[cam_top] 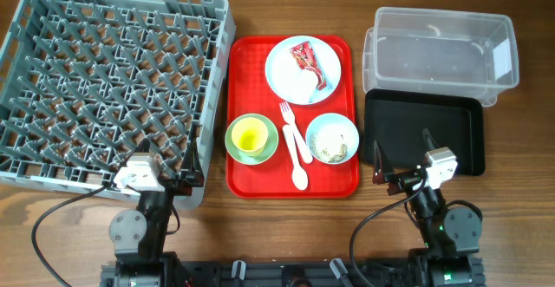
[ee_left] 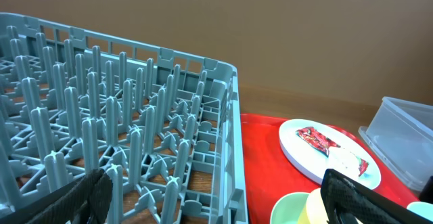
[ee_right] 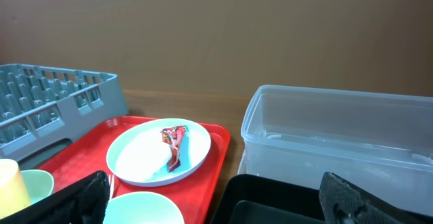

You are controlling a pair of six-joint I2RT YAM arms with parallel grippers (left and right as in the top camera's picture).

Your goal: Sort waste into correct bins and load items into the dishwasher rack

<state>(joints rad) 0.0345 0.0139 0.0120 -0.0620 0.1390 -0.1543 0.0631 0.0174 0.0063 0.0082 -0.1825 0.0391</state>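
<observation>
Wood table (cam_top: pixel 286 235), brown wall (ee_right: pixel 203 34) behind. All waste sits on the red tray (cam_top: pixel 247 70). Red wrapper (cam_top: pixel 305 60) and white tissue (cam_top: pixel 310 81) lie on the pale blue plate (cam_top: pixel 282 70) at the tray's far right. Beige scraps (cam_top: pixel 332 144) are in the pale blue bowl (cam_top: pixel 332 118) at its near right. Yellow-green cup (cam_top: pixel 250 134) stands on its saucer (cam_top: pixel 232 140) at the near left. White fork (cam_top: pixel 286 114) and spoon (cam_top: pixel 299 179) lie touching mid-tray, between cup and bowl.

Grey rack (cam_top: pixel 221 79) is just left of the red tray. Clear tub (cam_top: pixel 442 14) is right of it on the far side, black tray (cam_top: pixel 425 135) right of it on the near side.

Left gripper (cam_top: pixel 172 159) is over the rack's near corner, left of the red tray, jaws wide apart, nothing held. Right gripper (cam_top: pixel 402 151) is over the black tray, jaws wide apart, nothing held.
</observation>
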